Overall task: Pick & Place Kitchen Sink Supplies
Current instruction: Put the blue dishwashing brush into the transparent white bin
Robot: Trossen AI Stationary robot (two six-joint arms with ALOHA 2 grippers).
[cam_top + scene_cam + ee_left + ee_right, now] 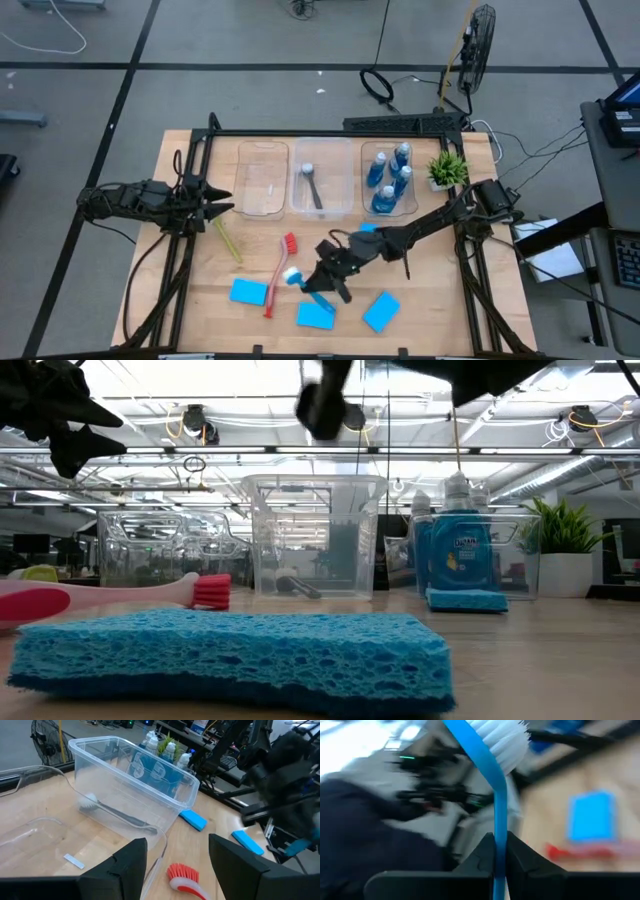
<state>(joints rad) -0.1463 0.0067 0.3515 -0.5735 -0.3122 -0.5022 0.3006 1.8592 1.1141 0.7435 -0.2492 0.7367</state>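
At lower centre of the high view, the right gripper (322,280) was clamped on the blue brush (496,780). The middle bin (321,178), holding the grey brush (312,186), lay directly above it in frame. The left gripper (177,865) waited spread and empty at left.

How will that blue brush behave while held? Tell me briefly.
The blue brush is pinched by the right gripper on its slim handle, just below the white bristle head, so it may pivot. The handle shows a bend near the head, but it is probably stiff and light. Its smooth plastic could slip. The left gripper waits open by a clear bin.
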